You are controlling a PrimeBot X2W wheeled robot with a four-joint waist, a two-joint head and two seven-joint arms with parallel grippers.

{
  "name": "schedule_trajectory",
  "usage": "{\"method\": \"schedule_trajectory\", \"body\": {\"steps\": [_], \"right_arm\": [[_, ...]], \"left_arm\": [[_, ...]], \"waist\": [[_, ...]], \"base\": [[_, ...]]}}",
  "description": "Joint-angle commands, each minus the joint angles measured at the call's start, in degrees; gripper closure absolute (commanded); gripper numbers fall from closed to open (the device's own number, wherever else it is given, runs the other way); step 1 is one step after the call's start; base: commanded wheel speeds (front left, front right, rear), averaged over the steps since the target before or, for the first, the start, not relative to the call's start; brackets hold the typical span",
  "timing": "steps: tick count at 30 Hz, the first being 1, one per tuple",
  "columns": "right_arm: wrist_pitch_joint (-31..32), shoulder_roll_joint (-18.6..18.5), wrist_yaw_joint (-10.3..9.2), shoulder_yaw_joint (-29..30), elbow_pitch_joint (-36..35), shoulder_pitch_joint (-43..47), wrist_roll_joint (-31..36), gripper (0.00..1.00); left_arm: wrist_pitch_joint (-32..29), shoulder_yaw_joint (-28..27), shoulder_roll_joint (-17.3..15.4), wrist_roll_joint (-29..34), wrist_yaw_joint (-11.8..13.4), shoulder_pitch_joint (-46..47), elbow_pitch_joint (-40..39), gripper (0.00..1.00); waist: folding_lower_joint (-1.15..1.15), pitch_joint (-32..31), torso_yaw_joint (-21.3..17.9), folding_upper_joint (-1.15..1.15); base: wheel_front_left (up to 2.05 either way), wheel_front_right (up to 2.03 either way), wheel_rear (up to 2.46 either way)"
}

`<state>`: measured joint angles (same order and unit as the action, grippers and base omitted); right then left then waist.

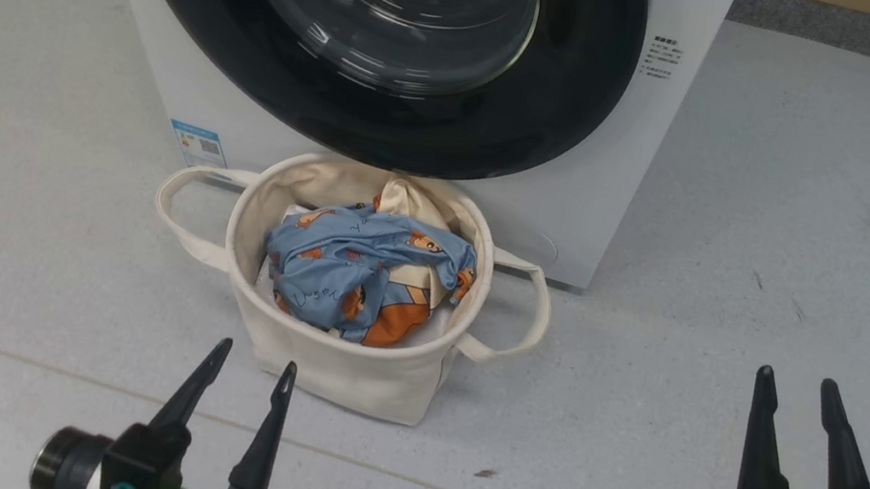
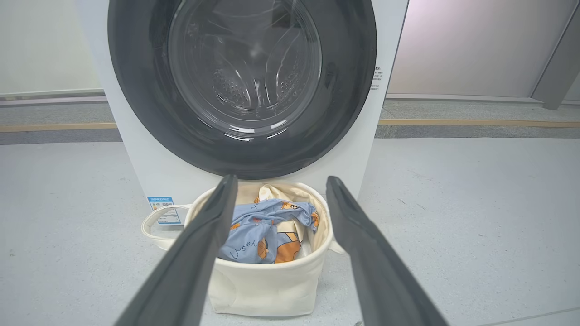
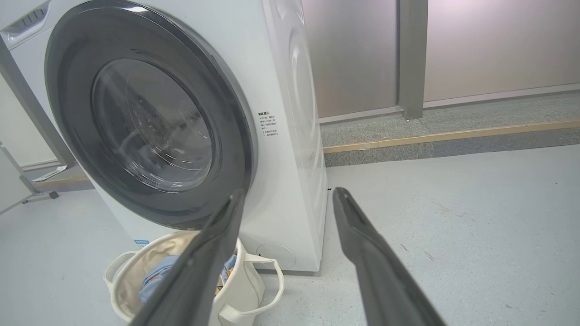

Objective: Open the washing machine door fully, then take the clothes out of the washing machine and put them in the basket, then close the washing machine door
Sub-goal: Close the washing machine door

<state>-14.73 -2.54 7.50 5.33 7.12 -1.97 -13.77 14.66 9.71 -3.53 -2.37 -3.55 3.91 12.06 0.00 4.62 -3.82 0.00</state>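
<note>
The washing machine [image 1: 636, 171] [image 2: 136, 154] [image 3: 294, 136] stands white before me, its door [image 1: 259, 37] [image 2: 136, 90] [image 3: 72, 104] shut flat against the front. Just below the door sits the cream basket [image 1: 347, 369] [image 2: 267, 285] [image 3: 122, 280], holding the light blue clothes [image 1: 345, 266] [image 2: 253, 231] [image 3: 156, 276] with orange bear prints. My left gripper [image 1: 254, 360] [image 2: 281, 183] hovers open and empty in front of the basket. Off to the right over the floor, my right gripper [image 1: 798, 381] [image 3: 290, 194] is also open and empty.
Grey floor [image 1: 788, 246] spreads around the machine. A raised kerb with a wooden strip [image 3: 444, 136] and a frosted wall panel [image 3: 498, 45] lie behind and to the machine's right. A wheeled stand foot [image 3: 27, 194] shows at the far left of the right wrist view.
</note>
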Motion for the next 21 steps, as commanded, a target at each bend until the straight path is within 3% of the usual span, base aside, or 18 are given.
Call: {"method": "schedule_trajectory", "body": {"steps": [1, 8, 21], "right_arm": [[-0.27, -0.34, -0.01, -1.49, -1.42, -1.56, 0.35, 0.0], [-0.27, -0.34, -0.01, -2.74, -0.67, -2.07, 0.08, 0.0], [-0.27, -0.34, -0.01, -3.36, -0.83, -2.17, -0.77, 0.0]], "left_arm": [[0.34, -2.23, -0.44, 0.03, 0.28, 1.68, -2.1, 0.0], [0.34, -3.07, -0.26, 0.12, 1.42, 1.44, -1.31, 0.0], [0.34, -4.82, 0.24, -2.87, 0.59, 1.31, -0.56, 0.0]], "waist": [[0.0, -0.04, 0.06, 0.0], [0.0, -0.32, 0.38, 0.0], [0.0, -0.39, 0.47, 0.0]], "base": [[0.0, 0.0, 0.0], [0.0, 0.0, 0.0], [0.0, 0.0, 0.0]]}}
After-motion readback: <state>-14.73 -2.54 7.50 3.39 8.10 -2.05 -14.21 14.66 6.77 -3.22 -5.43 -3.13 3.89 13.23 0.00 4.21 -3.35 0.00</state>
